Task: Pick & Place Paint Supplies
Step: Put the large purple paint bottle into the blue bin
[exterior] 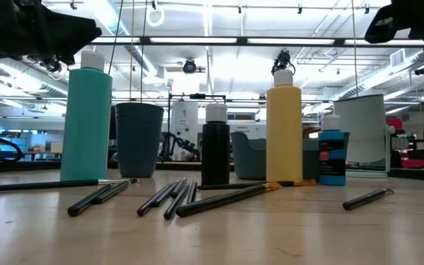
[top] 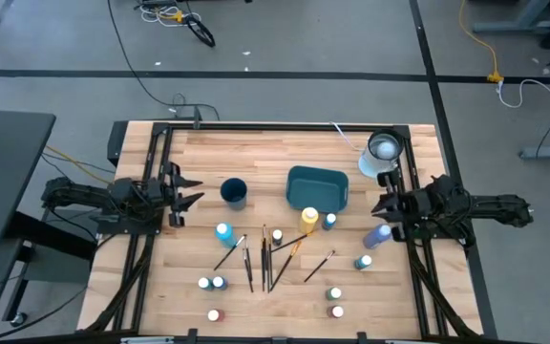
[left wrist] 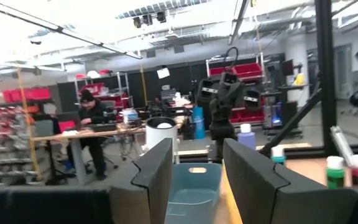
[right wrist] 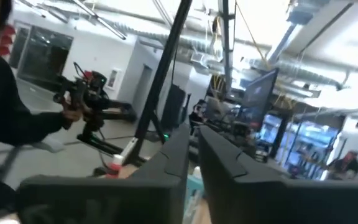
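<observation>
Small white-capped paint bottles stand upright on the wooden table: a yellow one [top: 309, 220], blue ones [top: 223, 232] [top: 328, 222], a teal one [top: 364, 262], and others near the front edge [top: 211, 283] [top: 336, 302]. Several dark-handled paintbrushes [top: 265, 253] lie flat mid-table, also in the low view [exterior: 175, 197]. My left gripper [top: 197, 190] [left wrist: 197, 174] hovers open at the table's left side, raised, with nothing between its fingers. My right gripper [top: 378, 205] [right wrist: 192, 155] hovers at the right side, fingers a narrow gap apart and holding nothing.
A teal bin [top: 316, 187] sits at the centre back and a dark blue cup [top: 234, 193] to its left. A white container [top: 382, 150] stands at the far right. A bluish bottle [top: 378, 235] stands just below the right gripper. Black frame rails [top: 156, 239] run along both sides.
</observation>
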{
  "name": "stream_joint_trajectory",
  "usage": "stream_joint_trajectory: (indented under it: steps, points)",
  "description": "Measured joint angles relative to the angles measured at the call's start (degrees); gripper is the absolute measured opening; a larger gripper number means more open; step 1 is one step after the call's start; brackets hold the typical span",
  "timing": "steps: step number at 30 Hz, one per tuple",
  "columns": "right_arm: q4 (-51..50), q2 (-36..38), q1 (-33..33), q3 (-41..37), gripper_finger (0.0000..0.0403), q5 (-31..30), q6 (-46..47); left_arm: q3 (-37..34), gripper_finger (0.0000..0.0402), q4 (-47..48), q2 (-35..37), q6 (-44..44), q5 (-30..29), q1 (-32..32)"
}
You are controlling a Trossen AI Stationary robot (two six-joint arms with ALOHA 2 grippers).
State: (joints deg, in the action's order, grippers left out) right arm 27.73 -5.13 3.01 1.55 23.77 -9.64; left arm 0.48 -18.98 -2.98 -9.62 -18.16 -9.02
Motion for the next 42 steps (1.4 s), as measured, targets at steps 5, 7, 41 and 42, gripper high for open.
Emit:
stream_joint_trajectory:
  steps: [5, 7, 41, 42]
  points:
    - [-5.5, 0.0, 0.0, 2.2, 0.011, 3.0, 7.2, 0.0, 0.0152, 0.0, 0.0, 3.7, 0.4, 0.0]
    - [-7.8, 0.0, 0.0, 2.5, 0.0135, 6.8, 9.0, 0.0, 0.0152, 0.0, 0.0, 3.8, 0.4, 0.0]
    - [-33.8, -0.6, 0.0, 2.5, 0.0135, 14.2, 5.4, 0.0, 0.0152, -0.2, 0.0, 3.2, 0.4, 0.0]
    - [-33.9, -1.0, 0.0, 2.5, 0.0126, 13.8, 6.6, 0.0, 0.0152, -0.2, 0.0, 3.2, 0.4, 0.0]
